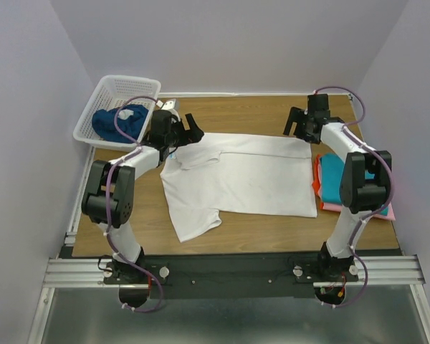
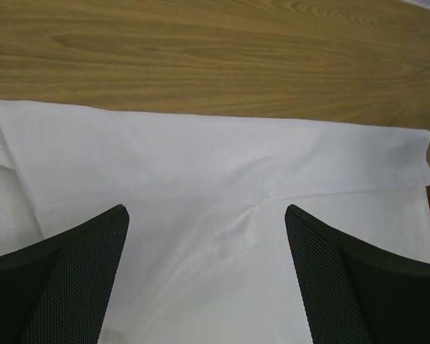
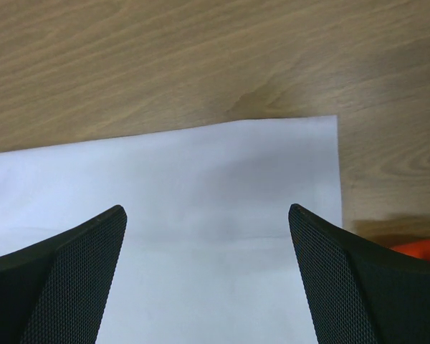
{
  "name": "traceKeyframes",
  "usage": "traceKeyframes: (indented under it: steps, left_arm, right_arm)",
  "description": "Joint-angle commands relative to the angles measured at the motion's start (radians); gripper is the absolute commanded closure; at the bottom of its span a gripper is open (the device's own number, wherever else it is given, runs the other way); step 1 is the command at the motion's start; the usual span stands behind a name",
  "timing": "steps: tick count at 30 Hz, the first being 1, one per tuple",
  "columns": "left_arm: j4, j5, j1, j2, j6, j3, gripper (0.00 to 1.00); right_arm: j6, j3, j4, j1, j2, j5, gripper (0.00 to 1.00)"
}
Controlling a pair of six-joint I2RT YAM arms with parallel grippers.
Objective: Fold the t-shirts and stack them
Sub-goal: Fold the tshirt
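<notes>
The white t-shirt (image 1: 244, 179) lies spread in the middle of the table (image 1: 258, 111), turned sideways, with the neck toward the left arm and the bottom hem toward the right arm. I think it lies this way so that each arm can reach one end of it. Along the far side a strip of cloth seems to be already turned over onto the body of the shirt. The near sleeve (image 1: 197, 222) sticks out unfolded, so by my judgement the folding is only at its beginning. The left gripper (image 1: 186, 132) hangs over the far left corner near the neck. In its wrist view its fingers (image 2: 72, 279) stand wide apart, with only flat white cloth (image 2: 222, 186) under them and nothing held. The right gripper (image 1: 301, 125) hangs over the far right corner, also wide apart and holding nothing. In its own view the square corner of the hem (image 3: 322, 143) lies flat on the wood. Just beside the shirt on the right is a pile of folded shirts, a teal one (image 1: 332, 175) on top of a pink one (image 1: 387, 213), with a red-orange edge (image 1: 317, 175) showing; probably the white shirt will go there when finished. In the far left corner stands a white basket (image 1: 122, 84) with a dark blue shirt (image 1: 111, 123) inside, which seems to wait for its turn.
</notes>
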Motion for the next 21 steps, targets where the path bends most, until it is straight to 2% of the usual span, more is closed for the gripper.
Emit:
traceKeyframes:
  steps: [1, 9, 21]
  left_arm:
    - [-0.053, 0.042, -0.005, 0.134, 0.027, 0.103, 0.03]
    - [-0.147, -0.027, 0.002, 0.322, 0.056, 0.236, 0.03]
    - [-0.164, 0.002, 0.051, 0.374, 0.033, 0.281, 0.02]
  right_arm:
    - [-0.021, 0.045, -0.019, -0.001, 0.089, -0.069, 0.00]
    - [-0.016, 0.108, -0.020, -0.001, 0.214, -0.081, 0.00]
    - [-0.010, 0.109, -0.019, 0.001, 0.280, -0.106, 0.00]
